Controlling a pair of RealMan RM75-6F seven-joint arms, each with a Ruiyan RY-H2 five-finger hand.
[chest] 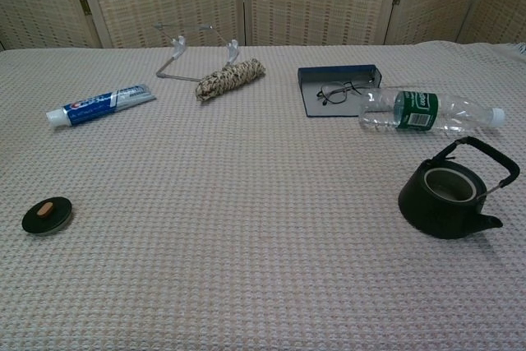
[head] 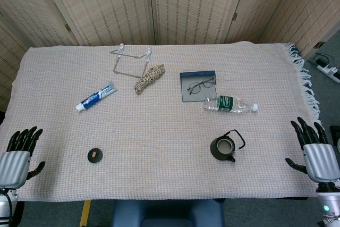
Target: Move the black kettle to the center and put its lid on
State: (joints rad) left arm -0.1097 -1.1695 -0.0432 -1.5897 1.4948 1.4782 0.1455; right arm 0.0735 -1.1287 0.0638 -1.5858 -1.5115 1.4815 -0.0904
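Note:
The black kettle [head: 223, 149] [chest: 447, 197] stands upright and uncovered on the right half of the cloth, handle raised, spout toward the near right. Its round black lid [head: 94, 155] [chest: 47, 214] with an orange knob lies flat on the near left. My left hand [head: 17, 155] hovers by the table's near left corner, fingers spread, holding nothing. At the near right corner my right hand [head: 316, 151] also has its fingers apart and empty, well right of the kettle. Neither hand shows in the chest view.
Behind the kettle lies a clear water bottle [head: 230, 104] on its side, then glasses on a blue tray [head: 197, 85]. A rope bundle [head: 150, 78], a wire stand [head: 130, 61] and a toothpaste tube [head: 96, 97] sit at the back left.

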